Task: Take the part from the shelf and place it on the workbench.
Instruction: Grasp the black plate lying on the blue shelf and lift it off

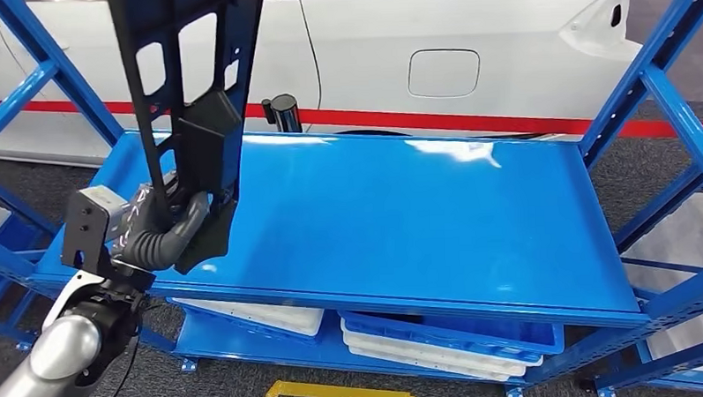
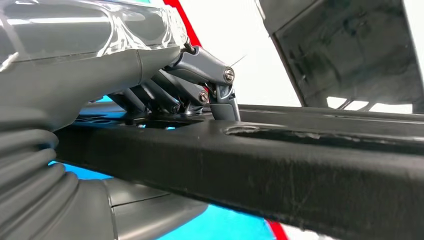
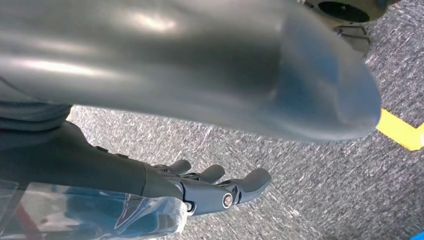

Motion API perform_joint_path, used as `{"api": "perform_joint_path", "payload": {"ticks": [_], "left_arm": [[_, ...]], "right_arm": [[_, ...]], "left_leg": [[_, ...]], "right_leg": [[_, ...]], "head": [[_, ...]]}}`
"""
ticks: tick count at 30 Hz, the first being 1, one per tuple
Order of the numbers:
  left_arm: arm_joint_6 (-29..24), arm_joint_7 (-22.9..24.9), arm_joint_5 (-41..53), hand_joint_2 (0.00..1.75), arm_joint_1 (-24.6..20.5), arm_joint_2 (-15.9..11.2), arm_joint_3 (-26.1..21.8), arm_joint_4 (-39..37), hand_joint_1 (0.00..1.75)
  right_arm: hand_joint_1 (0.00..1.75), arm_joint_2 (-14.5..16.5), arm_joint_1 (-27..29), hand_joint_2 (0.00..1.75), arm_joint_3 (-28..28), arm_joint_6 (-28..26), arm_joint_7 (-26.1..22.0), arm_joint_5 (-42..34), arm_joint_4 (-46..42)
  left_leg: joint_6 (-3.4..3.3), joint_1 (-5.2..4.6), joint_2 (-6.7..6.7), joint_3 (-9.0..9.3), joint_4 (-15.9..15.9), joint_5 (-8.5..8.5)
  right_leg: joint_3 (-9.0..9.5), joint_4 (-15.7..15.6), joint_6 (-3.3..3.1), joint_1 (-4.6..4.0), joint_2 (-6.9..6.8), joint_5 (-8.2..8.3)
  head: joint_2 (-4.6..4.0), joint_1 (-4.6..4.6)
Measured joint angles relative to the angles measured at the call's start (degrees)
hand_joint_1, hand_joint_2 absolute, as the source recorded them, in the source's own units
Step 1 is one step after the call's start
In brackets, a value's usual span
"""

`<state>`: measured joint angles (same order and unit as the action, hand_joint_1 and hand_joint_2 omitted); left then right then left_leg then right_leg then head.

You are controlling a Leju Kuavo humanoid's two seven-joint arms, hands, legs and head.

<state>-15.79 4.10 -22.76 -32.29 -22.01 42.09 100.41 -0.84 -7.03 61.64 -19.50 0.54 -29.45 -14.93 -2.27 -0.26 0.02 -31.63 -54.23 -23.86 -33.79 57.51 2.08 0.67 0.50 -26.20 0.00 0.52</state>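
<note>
The fingers of the left hand are wrapped round a bar of the black part, thumb beneath and dark fingers over the top, so the part is held upright above the near left corner of the blue shelf, its upper end running out of the head view. The right hand hangs over grey carpet, its fingers loosely apart and holding nothing. The step in hand looks like carrying the part away. To do it well, I would keep the grip firm, since the long frame is top-heavy, and lift it clear of the blue upright on the left before turning. No brand, label or writing can be read anywhere
</note>
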Motion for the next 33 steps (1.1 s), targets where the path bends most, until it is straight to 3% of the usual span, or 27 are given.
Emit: {"api": "perform_joint_path", "payload": {"ticks": [1,3,5,6,7,9,11,14,16,19,21,22,24,26,27,30,32,33], "left_arm": [[-0.67,-0.85,0.54,0.0,0.2,0.0,-0.2,0.56,1.75],[-2.54,-2.58,2.95,0.0,0.95,0.0,-0.5,2.01,1.75],[-4.33,-3.62,6.5,0.87,2.18,0.02,-0.7,3.64,1.75],[-4.94,-3.84,8.22,1.31,2.76,0.03,-0.76,4.43,1.75],[-5.35,-3.91,9.61,1.75,3.21,0.05,-0.79,5.16,1.75],[-5.93,-3.84,12.03,1.75,3.79,0.1,-0.83,6.6,1.75],[-6.56,-3.39,14.66,1.75,4.13,0.14,-0.89,7.91,1.75],[-7.33,-2.77,17.75,1.75,4.76,0.32,-0.91,9.4,1.75],[-7.74,-2.81,18.37,1.75,5.2,0.4,-0.93,10.16,1.75],[-8.21,-3.39,18.37,1.75,6.0,0.53,-0.98,10.92,1.75],[-8.35,-3.97,17.97,1.75,6.87,0.72,-0.97,11.1,1.75],[-8.37,-4.33,17.63,1.75,7.24,0.81,-0.96,11.16,1.75],[-8.21,-5.12,17.01,1.75,7.64,1.01,-0.96,11.47,1.75],[-8.02,-5.73,16.87,1.75,7.76,1.2,-0.97,11.88,1.75],[-7.98,-5.9,17.0,1.75,7.87,1.28,-0.97,12.0,1.75],[-7.97,-6.06,17.64,1.75,8.57,1.55,-0.92,12.29,1.75],[-7.97,-6.03,18.2,1.75,8.8,1.87,-0.85,12.48,1.75],[-7.97,-5.98,18.39,1.75,8.91,2.07,-0.77,12.52,1.75]], "right_arm": [[0.0,-0.01,0.04,0.0,-0.01,-0.07,-0.05,-0.09,0.0],[0.0,-0.04,0.24,0.0,-0.02,-0.28,-0.32,-0.4,0.0],[0.0,-0.08,0.57,0.0,-0.04,-0.51,-0.61,-0.73,0.0],[0.0,-0.08,0.72,0.0,-0.04,-0.6,-0.69,-0.86,0.0],[0.0,-0.08,0.81,0.0,-0.04,-0.66,-0.73,-0.97,0.0],[0.0,-0.11,0.82,0.0,-0.05,-0.75,-0.78,-1.09,0.0],[0.0,-0.1,0.78,0.0,-0.05,-0.84,-0.84,-1.16,0.0],[0.0,-0.05,0.87,0.0,-0.07,-0.99,-1.08,-1.32,0.0],[0.0,-0.07,0.85,0.0,-0.09,-1.14,-1.34,-1.43,0.0],[0.0,0.01,0.84,0.0,-0.11,-1.3,-1.61,-1.63,0.0],[0.0,0.02,0.88,0.0,-0.15,-1.35,-1.62,-1.75,0.0],[0.0,-0.01,0.9,0.0,-0.2,-1.38,-1.61,-1.78,0.0],[0.0,-0.03,0.89,0.0,-0.32,-1.43,-1.62,-1.85,0.0],[0.0,0.03,0.87,0.0,-0.41,-1.45,-1.63,-1.96,0.0],[0.0,0.07,0.9,0.0,-0.44,-1.46,-1.62,-2.07,0.0],[0.0,0.07,0.98,0.0,-0.5,-1.48,-1.58,-2.32,0.0],[0.0,0.02,0.98,0.0,-0.54,-1.5,-1.5,-2.38,0.0],[0.0,-0.01,1.0,0.0,-0.58,-1.51,-1.46,-2.41,0.0]], "left_leg": [[-0.21,0.18,0.03,0.18,0.26,0.21],[-0.43,0.21,0.07,0.25,0.32,0.29],[-0.55,0.13,0.06,0.3,0.28,0.22],[-0.58,0.13,0.02,0.35,0.25,0.18],[-0.56,0.17,-0.04,0.43,0.22,0.12],[-0.28,0.23,-0.15,0.58,0.03,-0.12],[0.18,0.02,-0.22,0.49,-0.41,-0.52],[0.62,-0.08,-0.24,0.32,-0.7,-0.77],[1.18,0.16,-0.2,-0.51,-2.75,-2.22],[2.22,0.51,-0.16,-5.35,-13.73,-7.75],[2.38,0.57,-0.16,-7.76,-18.84,-9.11],[2.26,0.57,-0.16,-7.42,-18.06,-8.18],[1.58,0.43,-0.16,-3.66,-10.16,-4.2],[0.85,0.0,-0.11,-0.01,-2.44,-1.58],[0.63,-0.23,-0.08,0.68,-0.85,-1.28],[0.03,-0.33,-0.02,0.96,0.04,-0.89],[-0.57,0.04,0.09,1.36,0.72,-0.34],[-0.72,0.12,0.15,1.46,0.84,-0.23]], "right_leg": [[-0.85,2.03,0.19,-0.06,-0.02,-1.37],[-4.16,9.47,0.36,-0.1,-0.06,-5.31],[-7.03,15.7,0.44,-0.07,-0.06,-7.44],[-7.18,15.98,0.47,-0.05,-0.06,-6.96],[-6.3,14.1,0.47,-0.03,-0.07,-5.55],[-2.42,6.02,0.45,0.03,-0.09,-1.68],[0.37,0.13,0.12,0.05,-0.03,0.34],[0.71,-0.87,-0.72,-0.07,0.07,0.57],[0.72,-0.98,-1.26,0.06,0.08,0.75],[0.63,-1.02,-1.63,0.17,0.08,0.83],[0.59,-1.01,-1.64,0.15,0.07,0.83],[0.62,-1.01,-1.64,0.12,0.09,0.82],[0.75,-1.03,-1.63,0.03,0.15,0.82],[0.77,-1.01,-1.46,-0.17,0.18,0.79],[0.73,-1.01,-1.29,-0.19,0.16,0.79],[0.68,-0.98,-0.39,-0.14,0.06,0.7],[-0.51,1.94,0.1,-0.21,-0.01,-1.4],[-1.94,5.25,0.23,-0.18,-0.04,-3.33]], "head": [[0.0,-0.07],[0.0,-0.19],[0.0,-0.21],[0.0,-0.22],[0.0,-0.22],[0.0,-0.24],[0.0,-0.22],[0.0,-0.19],[0.0,-0.13],[0.0,0.03],[0.0,0.04],[0.0,0.05],[0.0,0.05],[0.0,0.04],[0.0,0.04],[0.0,0.03],[0.0,-0.08],[0.0,-0.14]]}}
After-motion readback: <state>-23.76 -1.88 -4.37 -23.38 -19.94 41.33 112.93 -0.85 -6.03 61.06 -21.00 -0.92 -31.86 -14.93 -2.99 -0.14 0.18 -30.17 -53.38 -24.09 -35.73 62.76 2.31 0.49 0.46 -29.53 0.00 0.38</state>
